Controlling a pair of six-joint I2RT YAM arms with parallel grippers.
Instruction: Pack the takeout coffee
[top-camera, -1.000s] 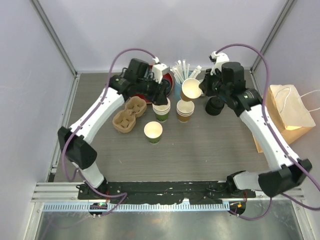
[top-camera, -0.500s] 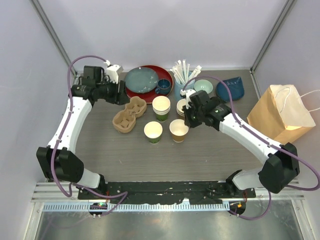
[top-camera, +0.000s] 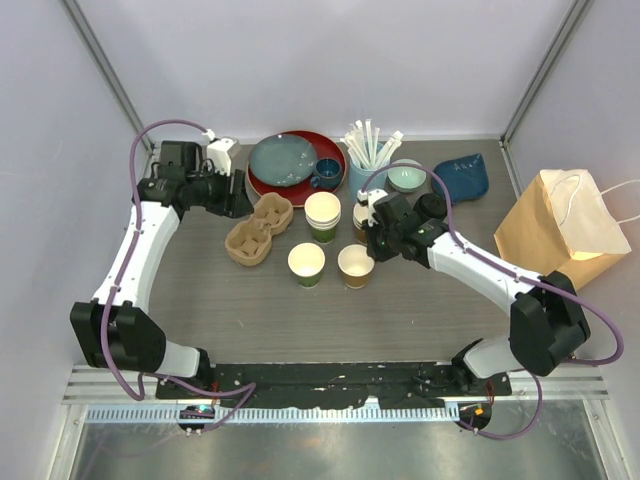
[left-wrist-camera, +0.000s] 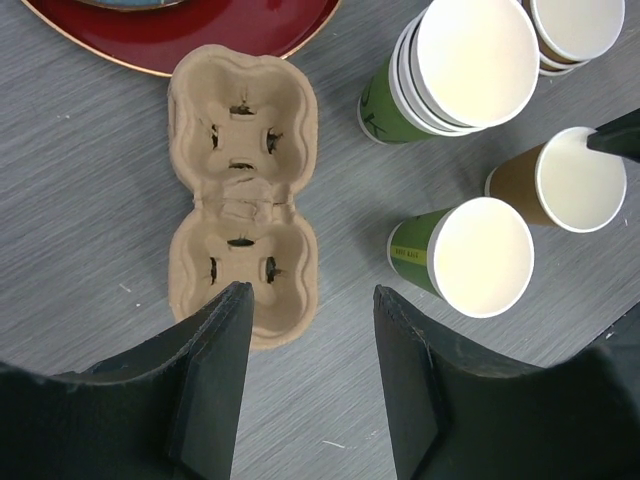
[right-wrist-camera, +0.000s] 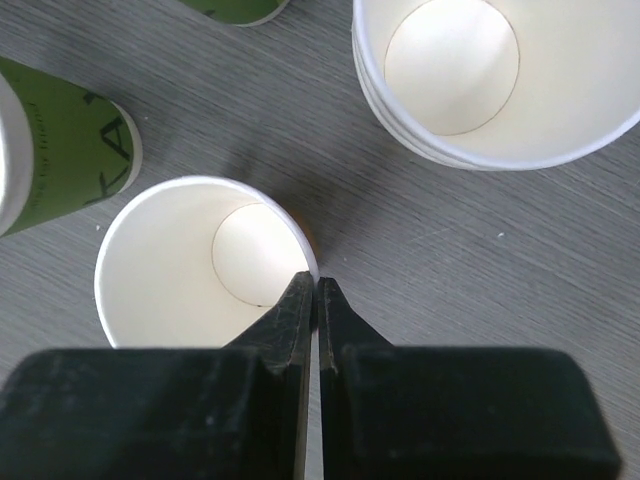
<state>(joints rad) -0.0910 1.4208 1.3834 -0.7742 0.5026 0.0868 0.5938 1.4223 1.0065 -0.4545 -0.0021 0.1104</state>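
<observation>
A lidless brown-sided cup (top-camera: 356, 266) stands on the table beside a lidless green-sided cup (top-camera: 306, 264). My right gripper (top-camera: 372, 246) is shut on the brown cup's right rim. The right wrist view shows its fingers pinching the rim (right-wrist-camera: 317, 285) of the brown cup (right-wrist-camera: 190, 270), with the green cup (right-wrist-camera: 60, 150) to the left. My left gripper (top-camera: 237, 192) is open and empty, hovering left of the cardboard cup carrier (top-camera: 258, 228). In the left wrist view the carrier (left-wrist-camera: 243, 200), green cup (left-wrist-camera: 480, 255) and brown cup (left-wrist-camera: 580, 180) lie beyond my open left gripper (left-wrist-camera: 310, 310). A black lid stack (top-camera: 432, 206) sits behind my right arm.
Two lidless cup stacks (top-camera: 322, 214) (top-camera: 362, 212) stand behind the single cups. At the back are a red tray with a plate (top-camera: 262, 184), a blue cup of straws (top-camera: 366, 150), a green bowl (top-camera: 407, 176) and a blue cloth (top-camera: 462, 178). A paper bag (top-camera: 565, 228) lies at the right.
My right arm carried the brown cup down from the back and set it beside the green cup. My left arm swung left, away from the cup stacks.
</observation>
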